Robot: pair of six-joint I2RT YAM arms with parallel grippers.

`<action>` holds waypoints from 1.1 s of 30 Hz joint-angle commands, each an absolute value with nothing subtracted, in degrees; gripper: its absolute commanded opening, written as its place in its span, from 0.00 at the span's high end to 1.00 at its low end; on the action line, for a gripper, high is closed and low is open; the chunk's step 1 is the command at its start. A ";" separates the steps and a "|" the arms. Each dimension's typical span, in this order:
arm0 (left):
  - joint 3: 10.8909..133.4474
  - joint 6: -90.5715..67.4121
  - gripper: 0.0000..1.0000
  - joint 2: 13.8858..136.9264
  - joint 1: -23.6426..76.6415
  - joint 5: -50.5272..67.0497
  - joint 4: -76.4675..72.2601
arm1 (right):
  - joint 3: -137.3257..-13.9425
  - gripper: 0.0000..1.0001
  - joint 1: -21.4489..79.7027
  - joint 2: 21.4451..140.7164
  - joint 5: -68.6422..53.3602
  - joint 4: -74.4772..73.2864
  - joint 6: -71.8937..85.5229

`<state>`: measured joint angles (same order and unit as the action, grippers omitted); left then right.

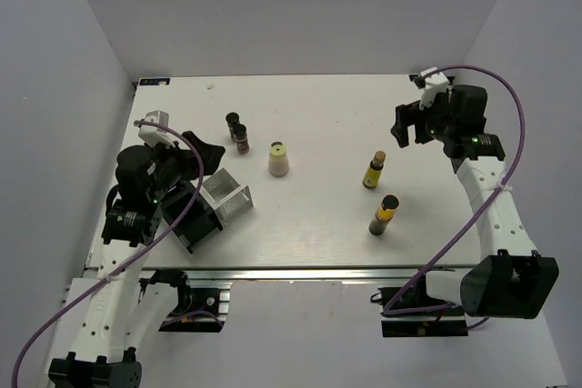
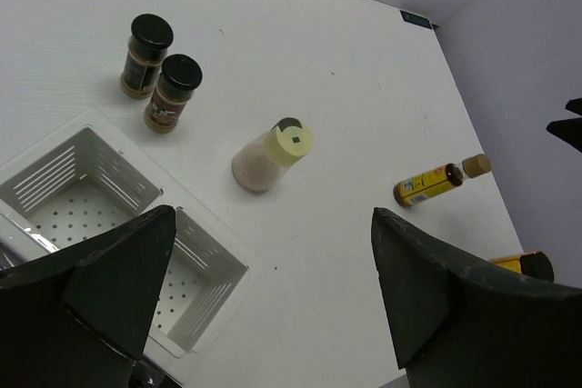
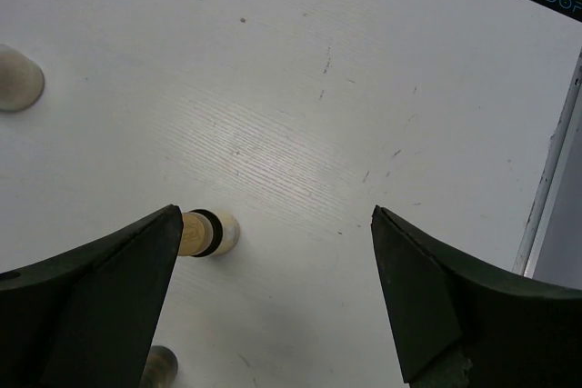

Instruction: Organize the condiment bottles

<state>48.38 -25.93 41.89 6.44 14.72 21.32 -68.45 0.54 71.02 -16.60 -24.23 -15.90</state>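
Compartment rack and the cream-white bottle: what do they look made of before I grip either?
Compartment rack: probably moulded plastic, pale and slightly glossy, with slotted walls and a perforated floor. Cream-white bottle: likely plastic too, with a matte tapered body under a pale yellow cap; glass cannot be ruled out.

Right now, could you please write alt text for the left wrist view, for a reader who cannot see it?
The open left gripper hangs above a white table, its dark fingers framing a cream-white bottle. A compartment rack lies at lower left, two black-capped brown bottles stand beyond it, and two yellow-labelled bottles sit at right.
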 commanded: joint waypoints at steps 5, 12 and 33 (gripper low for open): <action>46.93 -25.40 0.02 40.69 6.15 19.86 21.53 | -69.00 0.11 0.62 68.73 -28.08 -28.81 -27.48; 47.11 -25.75 0.66 44.99 6.15 25.39 20.57 | -65.57 0.11 4.03 64.60 -36.56 -31.72 -39.99; 76.70 -18.12 0.18 87.61 31.99 -9.40 28.03 | -65.83 0.28 8.61 67.59 -30.06 -26.19 -18.64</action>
<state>71.64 -21.23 83.90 31.53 -0.36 24.69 -65.71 8.38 67.83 -30.37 -29.26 -21.63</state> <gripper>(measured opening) 0.822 0.717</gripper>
